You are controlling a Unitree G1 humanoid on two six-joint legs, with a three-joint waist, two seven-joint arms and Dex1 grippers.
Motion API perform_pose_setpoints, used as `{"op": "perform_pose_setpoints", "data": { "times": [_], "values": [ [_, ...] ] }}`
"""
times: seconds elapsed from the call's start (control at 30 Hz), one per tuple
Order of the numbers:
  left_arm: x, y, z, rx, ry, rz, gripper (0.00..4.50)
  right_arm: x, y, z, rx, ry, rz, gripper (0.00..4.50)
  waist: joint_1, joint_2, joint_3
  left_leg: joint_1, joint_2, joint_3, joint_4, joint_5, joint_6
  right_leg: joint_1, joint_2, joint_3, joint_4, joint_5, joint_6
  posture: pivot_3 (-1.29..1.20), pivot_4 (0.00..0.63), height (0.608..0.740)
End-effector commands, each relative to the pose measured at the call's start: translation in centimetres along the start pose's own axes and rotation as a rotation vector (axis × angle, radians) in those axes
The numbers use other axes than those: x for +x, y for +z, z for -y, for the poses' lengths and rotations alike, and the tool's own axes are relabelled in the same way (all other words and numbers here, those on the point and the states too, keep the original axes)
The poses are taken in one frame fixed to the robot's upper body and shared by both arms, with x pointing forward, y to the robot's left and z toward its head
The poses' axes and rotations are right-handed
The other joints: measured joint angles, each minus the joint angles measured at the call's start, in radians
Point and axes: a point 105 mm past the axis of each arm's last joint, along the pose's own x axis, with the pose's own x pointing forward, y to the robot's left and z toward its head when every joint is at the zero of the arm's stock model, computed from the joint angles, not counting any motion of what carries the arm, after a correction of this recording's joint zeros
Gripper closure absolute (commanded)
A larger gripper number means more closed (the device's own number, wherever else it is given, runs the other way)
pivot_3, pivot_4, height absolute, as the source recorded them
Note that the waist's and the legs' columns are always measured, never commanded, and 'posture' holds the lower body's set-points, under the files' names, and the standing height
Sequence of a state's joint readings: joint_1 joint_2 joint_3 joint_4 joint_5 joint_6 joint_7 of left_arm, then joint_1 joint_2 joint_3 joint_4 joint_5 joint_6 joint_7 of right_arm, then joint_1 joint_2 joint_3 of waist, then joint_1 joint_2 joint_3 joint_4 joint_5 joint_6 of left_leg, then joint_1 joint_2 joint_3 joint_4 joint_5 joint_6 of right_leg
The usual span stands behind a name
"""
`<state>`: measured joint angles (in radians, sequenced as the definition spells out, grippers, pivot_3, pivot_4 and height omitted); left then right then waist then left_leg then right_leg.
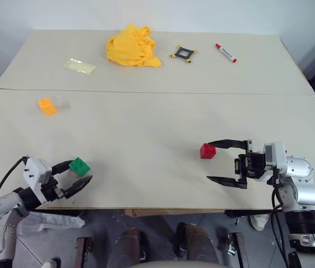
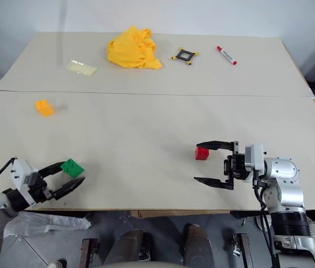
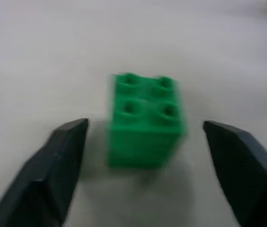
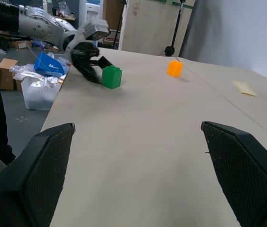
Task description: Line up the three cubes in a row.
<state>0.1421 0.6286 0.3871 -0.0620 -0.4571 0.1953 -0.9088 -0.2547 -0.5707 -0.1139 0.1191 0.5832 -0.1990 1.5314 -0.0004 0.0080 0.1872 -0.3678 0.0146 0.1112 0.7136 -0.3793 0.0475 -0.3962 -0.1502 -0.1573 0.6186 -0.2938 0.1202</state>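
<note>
We are seeing three studded cubes lying well apart on the counter: the orange cube at ten o'clock, the green cube at eight o'clock, the red cube at four o'clock. Our left tool is standing spread around the green cube, fingers not touching it. Our right tool is gaping wide just beside the red cube, holding nothing.
</note>
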Motion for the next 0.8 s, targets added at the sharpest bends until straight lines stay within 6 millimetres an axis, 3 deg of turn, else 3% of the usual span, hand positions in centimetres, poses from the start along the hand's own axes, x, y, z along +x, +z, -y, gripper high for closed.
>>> {"op": "perform_pose_setpoints", "data": {
  "times": [0.03, 0.13, 0.2, 0.33, 0.53, 0.6, 0.67, 0.8],
  "values": [
    [0.1, 0.5, 0.1, 0.022, -0.019, 0.009, 1.74, -1.1, 0.2, -0.5, -0.028, -0.019, -0.023, 0.00, 0.001, 0.000, 0.000, 0.000, 0.000, 0.000, 0.000, 0.000, 0.000, 0.000, 0.000, 0.000, 0.000, 0.000, 0.000, 0.00, 0.150, 0.740],
    [0.3, 0.7, -0.1, 0.046, -0.037, -0.007, 2.64, -1.8, 0.0, -0.8, -0.025, -0.042, -0.034, 0.00, 0.000, 0.000, 0.000, 0.000, 0.000, 0.000, 0.000, 0.000, 0.000, 0.000, 0.000, 0.000, 0.000, 0.000, 0.000, 0.00, 0.150, 0.740],
    [1.5, 2.4, 0.1, 0.079, -0.119, 0.027, 2.99, -2.6, 0.1, -0.9, -0.028, -0.074, -0.046, 0.00, 0.002, 0.000, 0.000, 0.000, 0.000, 0.000, 0.000, 0.000, 0.000, 0.001, 0.000, 0.000, 0.000, 0.000, 0.000, 0.00, 0.150, 0.740],
    [5.2, 6.3, 2.5, 0.236, -0.417, 0.043, 2.99, -4.0, 0.3, -0.8, -0.025, -0.159, -0.064, 0.00, 0.014, 0.000, 0.000, 0.000, 0.000, -0.002, 0.003, 0.000, 0.000, 0.002, 0.000, -0.002, 0.000, 0.000, 0.000, 0.00, 0.150, 0.740],
    [13.1, 9.5, 5.4, 0.390, -0.701, 0.024, 2.99, -5.3, 0.2, -1.0, -0.025, -0.248, -0.088, 0.00, 0.024, 0.001, 0.000, 0.000, -0.003, -0.001, 0.003, 0.000, 0.000, 0.003, 0.001, -0.001, 0.000, 0.000, 0.001, 0.00, 0.150, 0.740],
    [16.5, 9.8, 6.4, 0.393, -0.745, 0.018, 2.99, -5.5, 0.4, -1.0, -0.032, -0.276, -0.086, 0.00, 0.025, 0.001, 0.000, -0.001, -0.005, 0.000, 0.003, 0.000, 0.001, 0.002, 0.002, -0.002, 0.000, 0.000, 0.001, 0.00, 0.150, 0.740],
    [18.5, 9.2, 7.3, 0.410, -0.785, -0.011, 2.99, -5.5, 0.8, -0.9, -0.046, -0.292, -0.082, 0.00, 0.025, 0.001, 0.000, -0.001, -0.006, 0.001, 0.003, 0.000, 0.001, 0.002, 0.003, -0.002, 0.000, 0.000, 0.001, 0.00, 0.150, 0.740],
    [20.3, 8.1, 8.5, 0.421, -0.856, -0.044, 2.99, -4.6, 2.4, -0.5, -0.097, -0.345, -0.037, 0.00, 0.009, 0.000, 0.000, -0.001, -0.005, 0.002, 0.001, 0.000, 0.001, 0.000, 0.003, -0.001, -0.001, 0.000, 0.001, 0.00, 0.150, 0.740]
  ]
}}
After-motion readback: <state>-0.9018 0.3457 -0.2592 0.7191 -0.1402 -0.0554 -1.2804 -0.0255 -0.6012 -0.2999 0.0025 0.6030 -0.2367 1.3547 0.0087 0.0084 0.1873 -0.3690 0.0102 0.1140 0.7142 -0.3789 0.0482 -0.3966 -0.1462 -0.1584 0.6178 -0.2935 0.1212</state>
